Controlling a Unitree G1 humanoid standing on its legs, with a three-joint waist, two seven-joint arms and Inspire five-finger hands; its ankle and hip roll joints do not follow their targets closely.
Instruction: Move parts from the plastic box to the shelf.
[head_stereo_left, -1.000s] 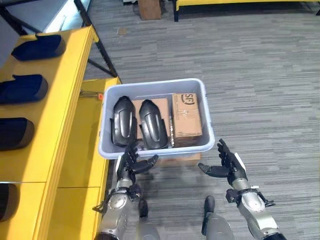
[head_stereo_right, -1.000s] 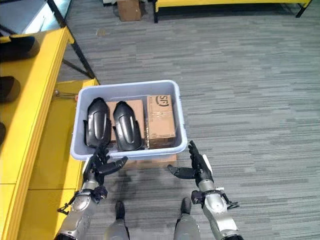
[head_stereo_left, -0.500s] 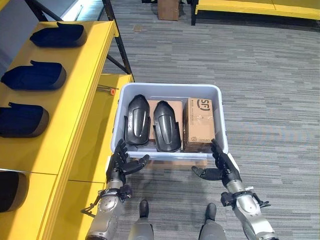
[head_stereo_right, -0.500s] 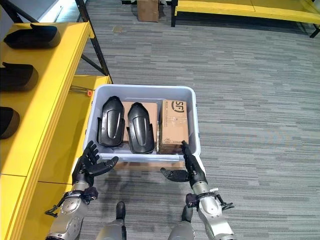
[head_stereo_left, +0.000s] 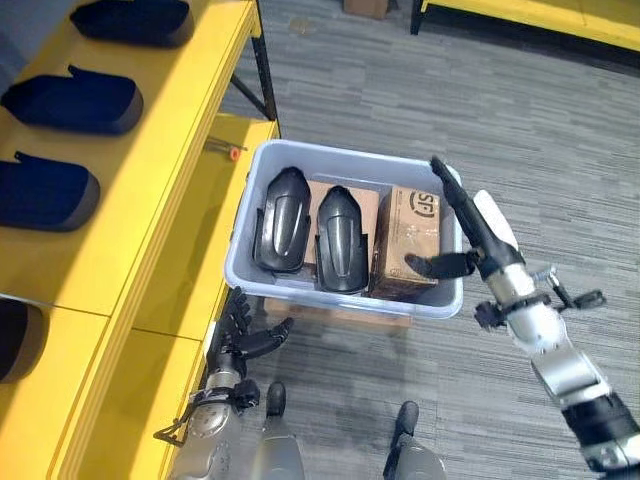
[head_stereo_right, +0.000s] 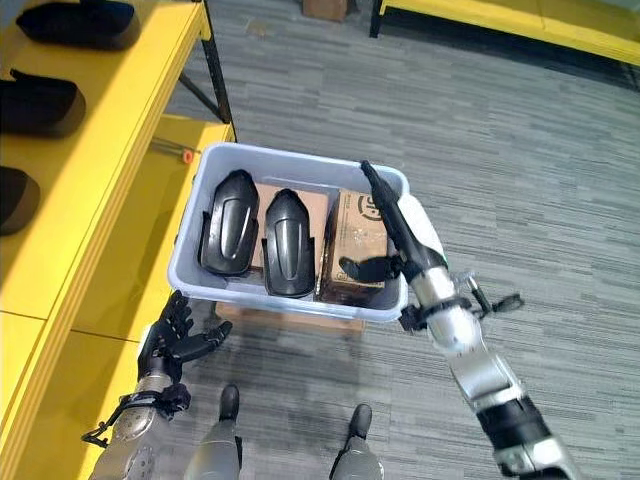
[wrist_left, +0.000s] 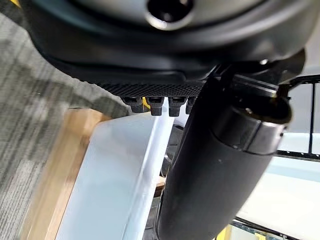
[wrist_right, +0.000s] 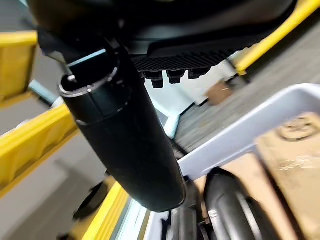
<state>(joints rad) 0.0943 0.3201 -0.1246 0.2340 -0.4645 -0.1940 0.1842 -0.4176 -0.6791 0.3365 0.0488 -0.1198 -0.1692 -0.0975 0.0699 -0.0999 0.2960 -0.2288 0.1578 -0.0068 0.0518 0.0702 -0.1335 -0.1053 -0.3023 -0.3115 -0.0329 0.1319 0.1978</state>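
A pale plastic box (head_stereo_left: 333, 299) stands on a raised wooden support beside the yellow shelf (head_stereo_left: 150, 170). Inside lie two black moulded parts (head_stereo_left: 282, 220) (head_stereo_left: 340, 240) side by side, with a cardboard carton (head_stereo_left: 410, 245) to their right. My right hand (head_stereo_left: 478, 240) is raised over the box's right rim, open, fingers straight and thumb out over the carton. Its wrist view looks past the thumb to the box rim (wrist_right: 240, 130) and a black part (wrist_right: 230, 205). My left hand (head_stereo_left: 240, 335) hangs low by the box's near left corner, open and holding nothing.
Several dark parts (head_stereo_left: 70, 100) (head_stereo_left: 45, 190) lie in a row on the shelf's top level. An orange-tipped tool (head_stereo_left: 228, 150) rests on the lower yellow level. A wooden board (head_stereo_left: 340, 315) sits under the box. Grey carpet stretches to the right.
My right hand has risen from below the box's near rim to above its right side. The left hand stays low. The camera has shifted.
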